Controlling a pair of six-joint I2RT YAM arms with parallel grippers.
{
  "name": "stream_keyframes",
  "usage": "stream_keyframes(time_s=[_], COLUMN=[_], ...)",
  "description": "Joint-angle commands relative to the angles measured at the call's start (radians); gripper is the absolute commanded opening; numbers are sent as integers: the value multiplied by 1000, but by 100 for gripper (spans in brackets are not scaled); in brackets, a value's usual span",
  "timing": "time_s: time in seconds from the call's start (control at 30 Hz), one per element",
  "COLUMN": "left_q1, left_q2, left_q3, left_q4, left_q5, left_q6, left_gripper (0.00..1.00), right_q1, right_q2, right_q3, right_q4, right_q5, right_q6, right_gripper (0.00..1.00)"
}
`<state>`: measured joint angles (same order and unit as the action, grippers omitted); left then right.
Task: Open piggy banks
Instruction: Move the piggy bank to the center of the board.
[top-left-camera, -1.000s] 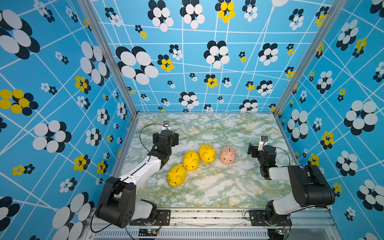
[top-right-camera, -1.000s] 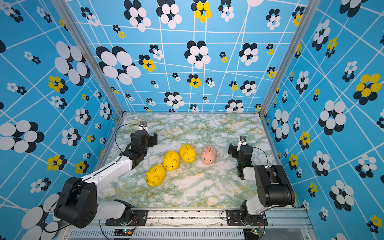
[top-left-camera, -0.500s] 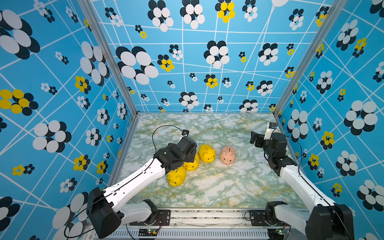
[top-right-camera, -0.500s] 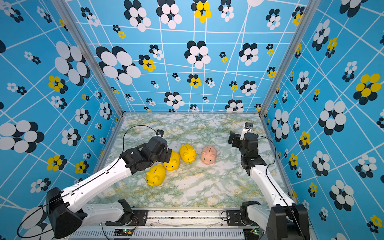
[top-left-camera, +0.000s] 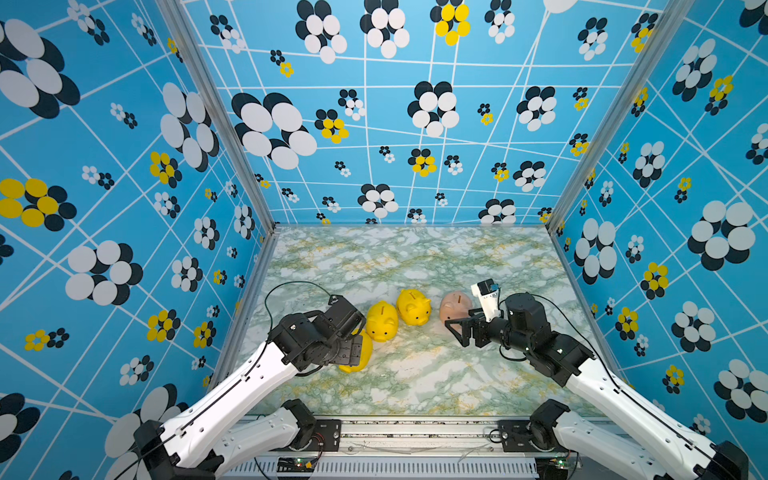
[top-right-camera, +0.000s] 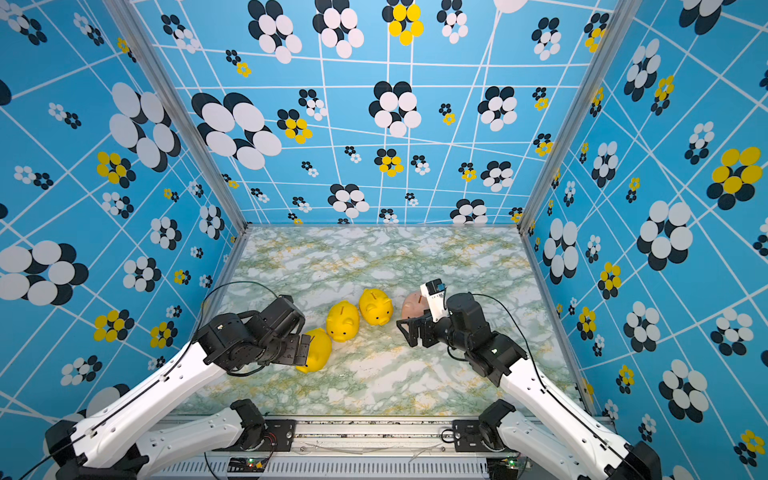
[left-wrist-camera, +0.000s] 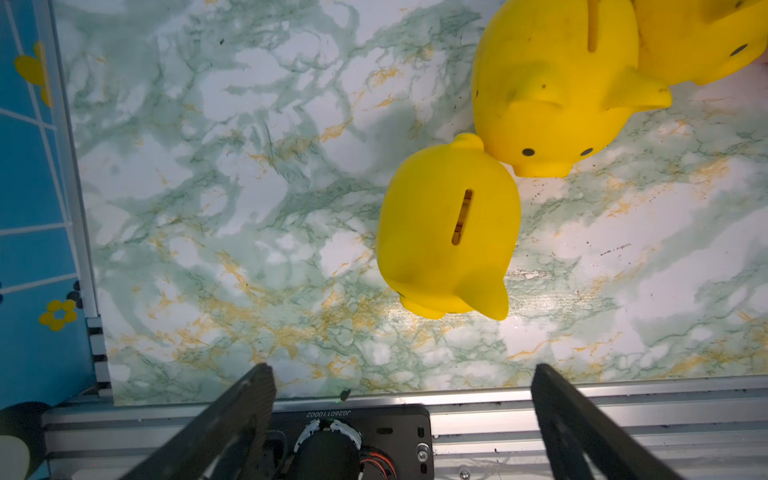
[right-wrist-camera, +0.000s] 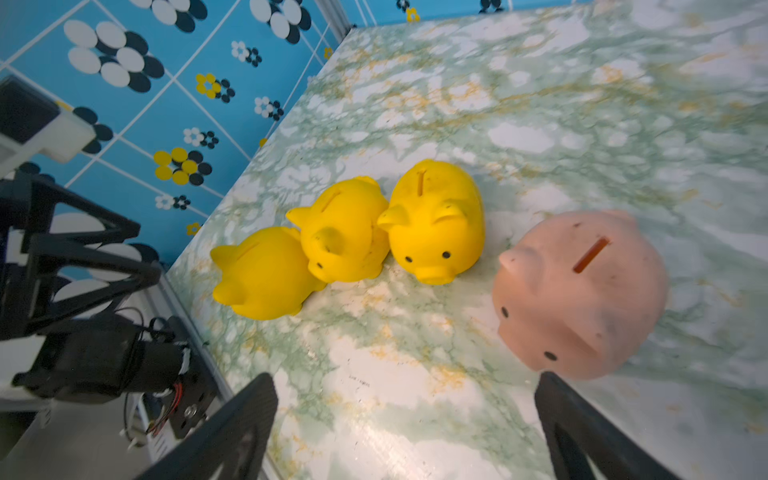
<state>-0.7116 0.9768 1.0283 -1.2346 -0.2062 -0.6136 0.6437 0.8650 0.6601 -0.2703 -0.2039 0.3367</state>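
Four piggy banks stand upright in a row on the marble table (top-left-camera: 415, 257), coin slots up. In both top views, left to right, they are a yellow one (top-left-camera: 363, 353) (top-right-camera: 320, 349), a second yellow (top-left-camera: 382, 320), a third yellow (top-left-camera: 413, 306) and a pale pink one (top-left-camera: 455, 305). My left gripper (top-left-camera: 352, 353) (left-wrist-camera: 403, 374) hangs open over the near side of the leftmost yellow bank (left-wrist-camera: 444, 232) and hides part of it. My right gripper (top-left-camera: 455, 332) (right-wrist-camera: 405, 386) is open just in front of the pink bank (right-wrist-camera: 582, 291). No belly plugs show.
Blue flowered walls (top-left-camera: 124, 249) close in the left, back and right sides. A metal rail (top-left-camera: 415, 432) with both arm bases runs along the front edge. The two left yellow banks touch in the left wrist view, where the second (left-wrist-camera: 552, 83) has its snout against the first's rear.
Both arms have swung in. The left gripper went from the back left to above the leftmost yellow bank, the right from the right wall to the pink bank. The banks have not moved.
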Motion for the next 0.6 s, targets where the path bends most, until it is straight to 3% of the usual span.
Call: stream_keyframes(time_s=[0.0, 0.17, 0.57], left_q1=[98, 195, 207], left_q2=[-2, 68, 262], left_q3=[-35, -71, -97], left_q4=[34, 158, 274], left_q5=[151, 244, 302], left_q6=[46, 98, 186], left_gripper=[99, 99, 99], right_q1=[82, 147, 152], right_q2=[12, 40, 58], right_q3=[-53, -86, -91], right_q4=[10, 95, 76], right_q5=[38, 71, 138], right_q6=[84, 131, 114], right_gripper=[100, 100, 100])
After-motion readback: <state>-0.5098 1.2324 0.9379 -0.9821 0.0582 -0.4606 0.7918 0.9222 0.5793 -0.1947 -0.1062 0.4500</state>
